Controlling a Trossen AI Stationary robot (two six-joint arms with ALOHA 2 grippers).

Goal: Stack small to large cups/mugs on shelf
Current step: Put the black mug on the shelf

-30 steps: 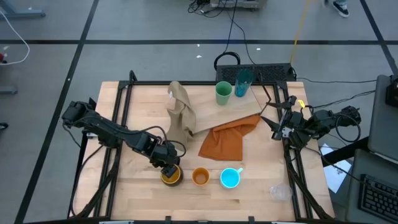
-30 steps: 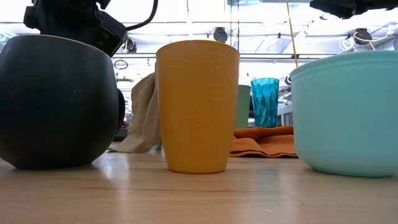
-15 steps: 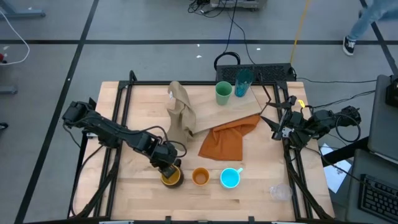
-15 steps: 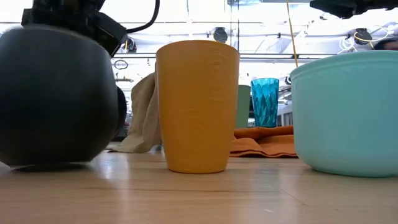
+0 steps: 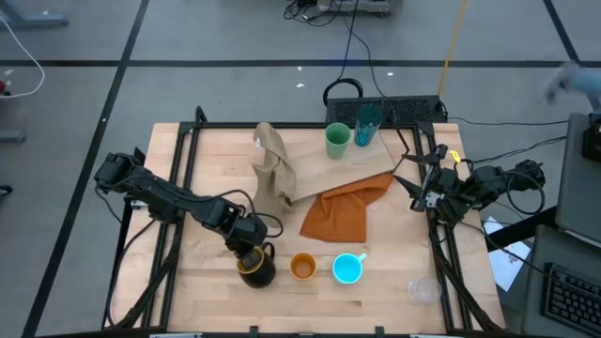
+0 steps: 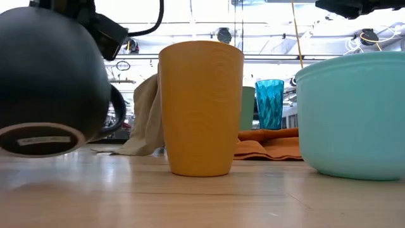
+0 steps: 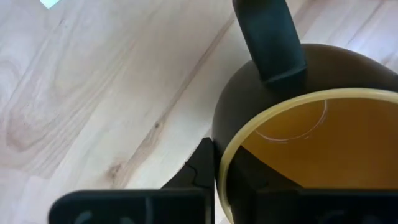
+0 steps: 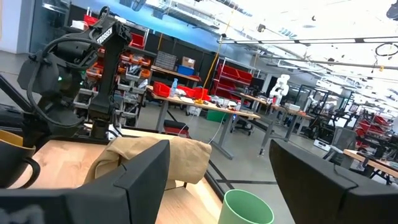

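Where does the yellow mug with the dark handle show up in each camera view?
High view: yellow mug at bottom centre-left, under the left gripper.
Low view: fills the far left, lifted and tilted.
Left wrist view: right half, rim between the fingers.
Right wrist view: far left edge.
Shared landmark: the orange cup beside it.

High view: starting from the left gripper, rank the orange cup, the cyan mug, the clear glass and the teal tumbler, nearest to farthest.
From the left gripper, shut on the yellow mug's rim at the front:
1. Orange cup, just to its right.
2. Cyan mug, next along the front row.
3. Clear glass, front right corner.
4. Teal tumbler, back of the table; close to the glass in distance, so this order is uncertain.
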